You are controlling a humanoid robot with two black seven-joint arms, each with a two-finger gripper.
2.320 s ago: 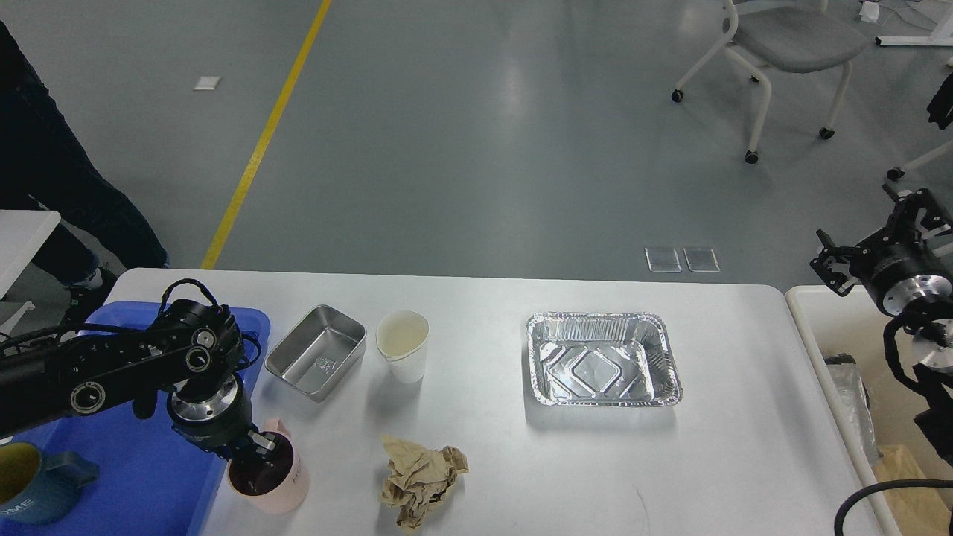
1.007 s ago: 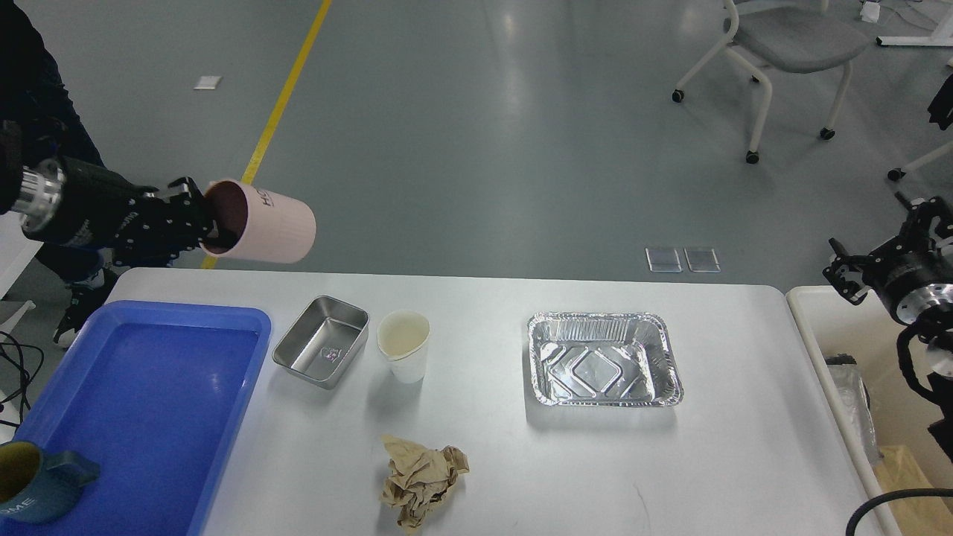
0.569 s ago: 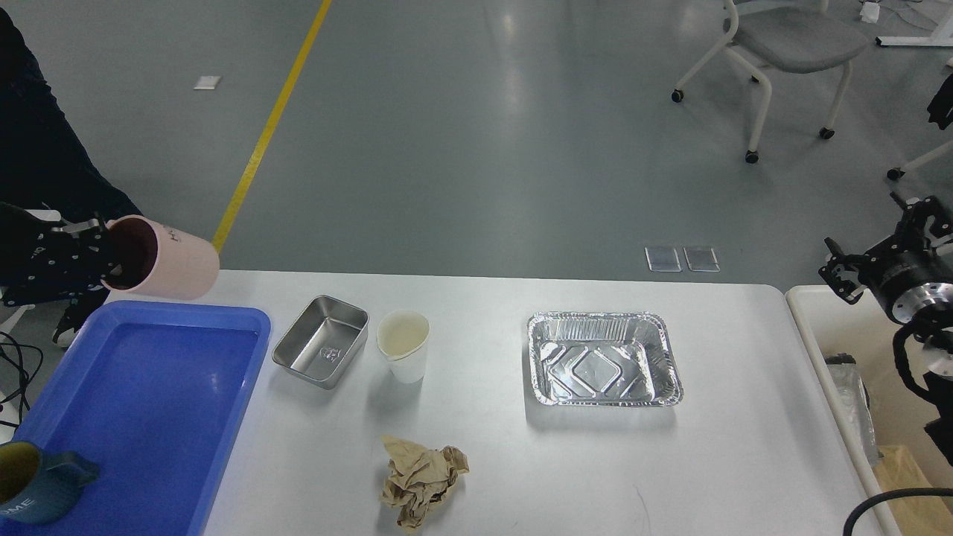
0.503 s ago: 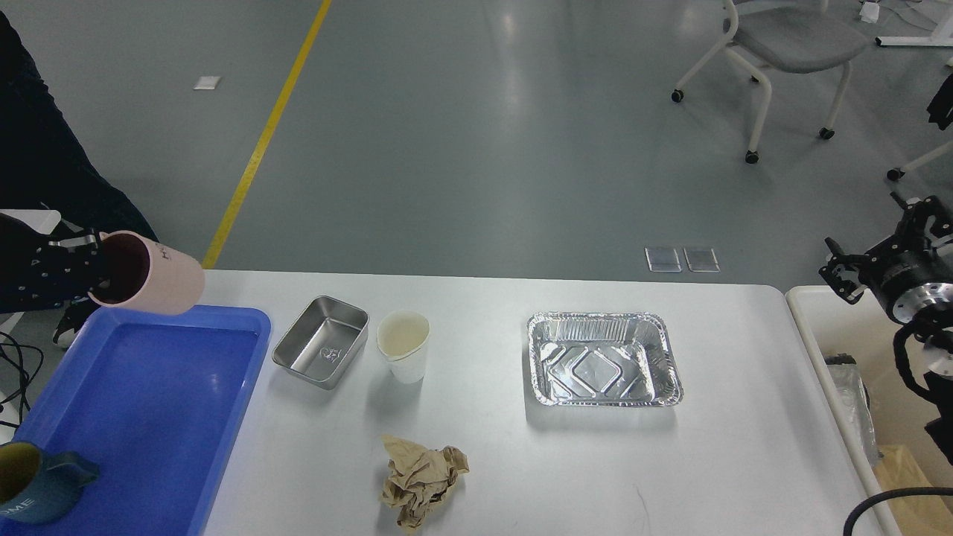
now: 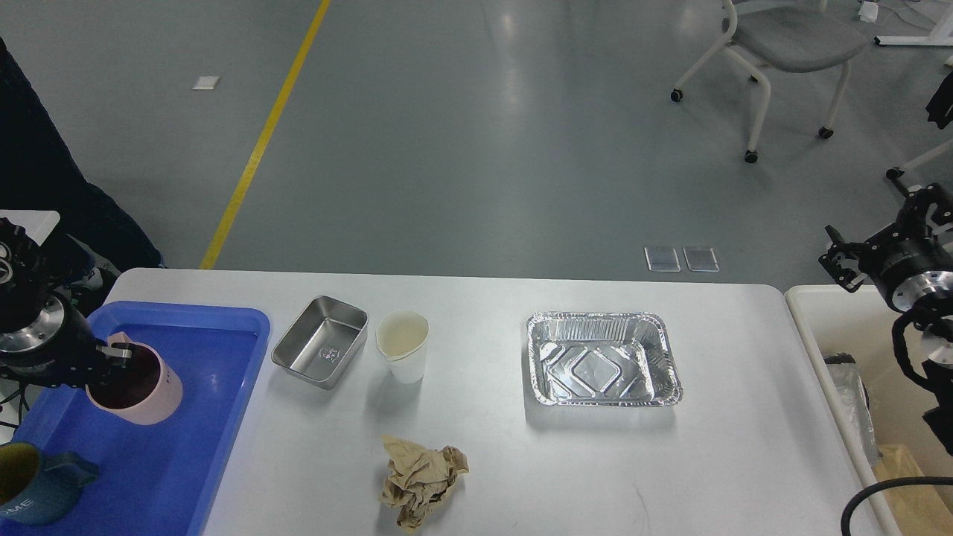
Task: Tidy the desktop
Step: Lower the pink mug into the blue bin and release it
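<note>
Carried down from where it hung tilted in the air half a second ago, the pink mug (image 5: pixel 136 385) now hangs above the blue tray (image 5: pixel 223 417), with the left gripper (image 5: pixel 110 359) closed on its rim. A blue mug (image 5: pixel 33 480) already sits in the tray's near corner, so one cup looks sorted. On the desktop (image 5: pixel 491 461) much remains: a steel tin (image 5: pixel 320 351) just beside the tray, a white paper cup (image 5: pixel 403 345) next to it, a crumpled brown paper (image 5: pixel 421 481) nearer the robot, and a foil tray (image 5: pixel 602 359) further right. Nothing blocks any of them. At the right edge, over the cream bin (image 5: pixel 808 327), hangs the right gripper (image 5: pixel 837 264); its fingers are apart.
</note>
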